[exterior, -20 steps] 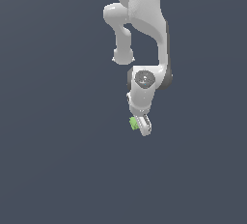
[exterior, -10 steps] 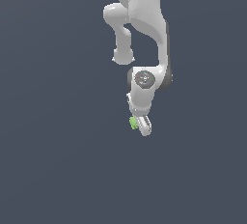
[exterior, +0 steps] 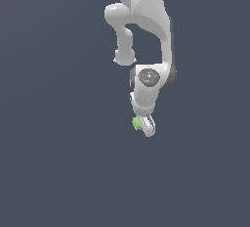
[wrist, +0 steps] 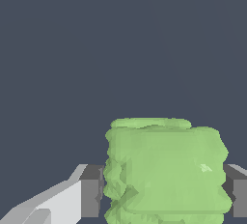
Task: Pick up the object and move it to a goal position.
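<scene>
- In the wrist view the light-green block (wrist: 166, 170) fills the nearest part of the frame, its faces bumpy and its outline roughly a cube.
- The gripper (wrist: 164, 191) is clenched on this block: a dark grey pad (wrist: 91, 191) presses flat against one side face and a second dark pad touches the opposite face, with no gap showing on either side.
- The white finger body behind the first pad runs off toward the frame's corner; only a sliver of the other finger shows.
- Past the block there is nothing but an even slate-grey surface, which may be the worktop (wrist: 96, 39), though the render gives no edge or shadow to confirm it.
- In the exterior view the gripper (exterior: 145, 124) hangs at the low end of the arm, pointing downward and slightly tilted.
- The block (exterior: 136, 123) shows there only as a small green patch at the fingertips, on the exterior view's left side of the white fingers, and much smaller than the gripper.
- Above it sits the white wrist housing (exterior: 146, 86) with a round dark-grey cap marked by a small red dot.
- Farther up, the white arm (exterior: 146, 11) bends through an elbow and runs out of the frame's top edge.
- Whether the block is raised off the surface cannot be judged from this flat background.
</scene>
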